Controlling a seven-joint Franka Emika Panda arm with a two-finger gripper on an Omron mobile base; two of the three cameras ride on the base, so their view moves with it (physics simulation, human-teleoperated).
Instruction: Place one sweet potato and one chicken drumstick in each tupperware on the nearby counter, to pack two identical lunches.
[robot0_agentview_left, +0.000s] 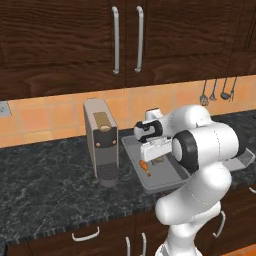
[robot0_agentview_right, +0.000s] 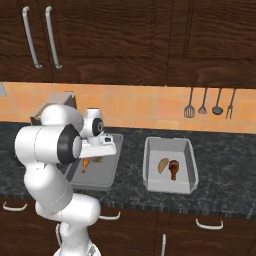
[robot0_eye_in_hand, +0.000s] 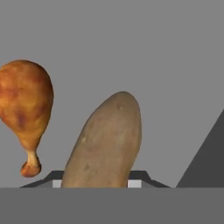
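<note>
My gripper (robot0_agentview_left: 156, 154) hangs low over the left tupperware (robot0_agentview_left: 131, 150), its jaws close on either side of a tan sweet potato (robot0_eye_in_hand: 107, 144). The potato rises between the finger tips in the hand view, just above the grey floor of the tupperware (robot0_eye_in_hand: 153, 52). A reddish-brown chicken drumstick (robot0_eye_in_hand: 24, 105) lies beside it in the same container, bone end toward the camera; it is also seen as the drumstick (robot0_agentview_left: 145, 167) in the left base view. The right tupperware (robot0_agentview_right: 167, 142) holds another sweet potato (robot0_agentview_right: 163, 165) and another drumstick (robot0_agentview_right: 173, 169). Both containers stand on the dark counter (robot0_agentview_left: 45, 180).
An upright grey coffee machine (robot0_agentview_left: 101, 142) stands just left of the left tupperware, close to the arm. Kitchen utensils (robot0_agentview_right: 210, 107) hang on the tiled wall at the back right. Dark wall cabinets hang above, and drawers with silver handles sit below the counter edge.
</note>
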